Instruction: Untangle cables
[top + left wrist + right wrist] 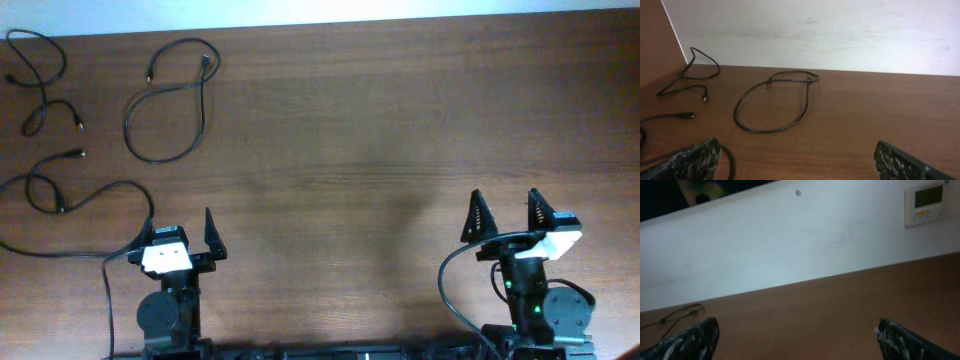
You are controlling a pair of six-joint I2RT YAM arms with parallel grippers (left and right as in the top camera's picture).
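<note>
By the overhead view, most of the sorting looks done. Three cables lie around 10 o'clock on the table (350, 150), each seemingly free of the others. Furthest left, the bent cord (46, 97) sprawls near the edge. Just at its 3 o'clock, the looped cord (127, 122) forms an open oval, its two plug ends close together at the top. At 7 o'clock from that, the long cord (120, 185) crosses over itself in one small kink and trails off the left edge; that kink is probably all that remains to fix.

The left gripper (180, 225) sits beside this cord's bend, its jaws released and empty. The right gripper (504, 205), well apart at 4 o'clock, is also spread wide and holds nothing.

No brand or label is legible; the wall panel (927, 202) has a display too blurred to read.
</note>
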